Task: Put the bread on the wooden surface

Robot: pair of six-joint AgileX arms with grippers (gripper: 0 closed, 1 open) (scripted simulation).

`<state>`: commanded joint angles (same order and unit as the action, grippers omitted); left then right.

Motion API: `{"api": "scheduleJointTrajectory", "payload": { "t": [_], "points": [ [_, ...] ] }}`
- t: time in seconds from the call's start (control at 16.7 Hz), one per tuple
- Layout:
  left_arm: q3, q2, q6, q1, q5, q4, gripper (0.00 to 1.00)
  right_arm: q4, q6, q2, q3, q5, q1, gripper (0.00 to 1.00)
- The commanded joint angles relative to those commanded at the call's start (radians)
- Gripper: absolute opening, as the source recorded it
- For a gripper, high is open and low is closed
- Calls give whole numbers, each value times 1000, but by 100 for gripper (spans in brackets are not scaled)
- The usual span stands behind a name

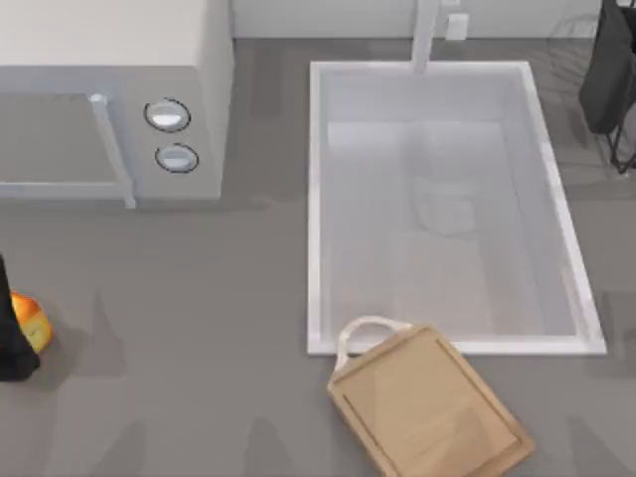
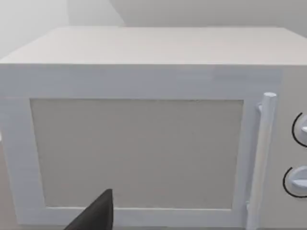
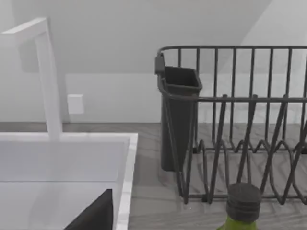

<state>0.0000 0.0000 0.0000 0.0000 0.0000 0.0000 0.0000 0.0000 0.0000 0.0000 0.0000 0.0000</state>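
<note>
The bread, a small orange-yellow chunk, lies on the grey counter at the table's far left edge. My left gripper is a dark shape right against it, covering its left part. Whether it holds the bread I cannot tell. In the left wrist view a dark part of that gripper points at the microwave door. The wooden surface, a light tan board with a white loop handle, lies at the front, right of centre, below the sink. A dark part of my right gripper appears in the right wrist view over the sink's edge.
A white microwave stands at the back left. A white sink with a tap takes the middle and right. A dark dish rack sits at the back right, and a green bottle with a dark cap stands near it.
</note>
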Motion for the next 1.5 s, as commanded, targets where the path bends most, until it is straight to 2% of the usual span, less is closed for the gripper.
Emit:
{"api": "scheduleJointTrajectory", "payload": {
  "t": [0.24,0.48,1.2,1.5],
  "points": [
    [25,32,13,3,-1,-29,100,0,0,0,0,0,0,100],
    [166,223,88,17,-7,-169,100,0,0,0,0,0,0,100],
    [883,1325,470,52,-5,-813,100,0,0,0,0,0,0,100],
    [1094,1635,569,61,-1,-980,100,0,0,0,0,0,0,100]
  ]
}}
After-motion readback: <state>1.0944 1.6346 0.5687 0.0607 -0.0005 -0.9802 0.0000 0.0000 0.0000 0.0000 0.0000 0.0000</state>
